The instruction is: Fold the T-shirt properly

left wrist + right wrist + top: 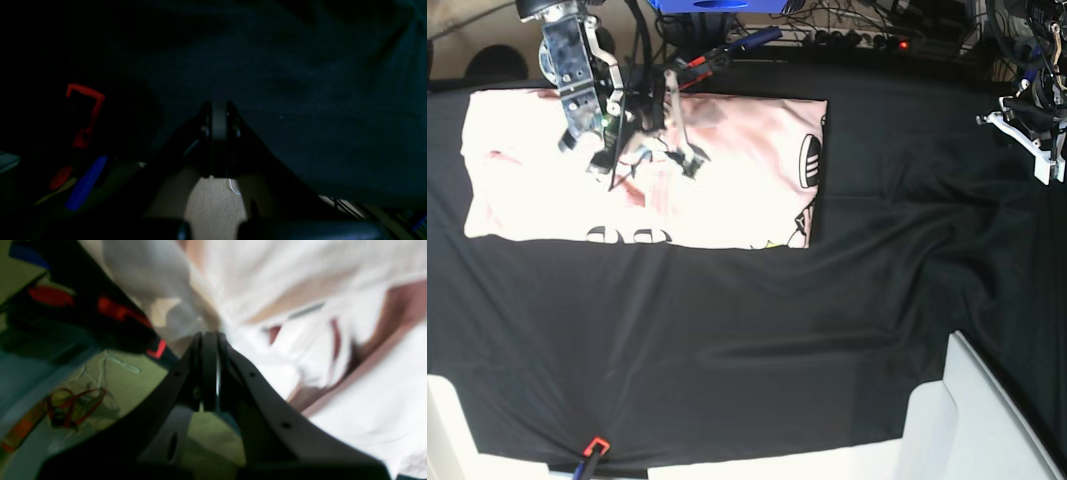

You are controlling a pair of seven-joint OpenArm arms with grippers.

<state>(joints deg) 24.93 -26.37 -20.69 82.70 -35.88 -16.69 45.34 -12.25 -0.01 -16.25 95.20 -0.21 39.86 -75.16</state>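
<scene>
T-shirt (727, 160): folded, upper left on black cloth (777, 330) | right gripper (209, 340): fingers together above shirt, cloth pinched | left gripper (218, 111): fingers together, far right edge
</scene>
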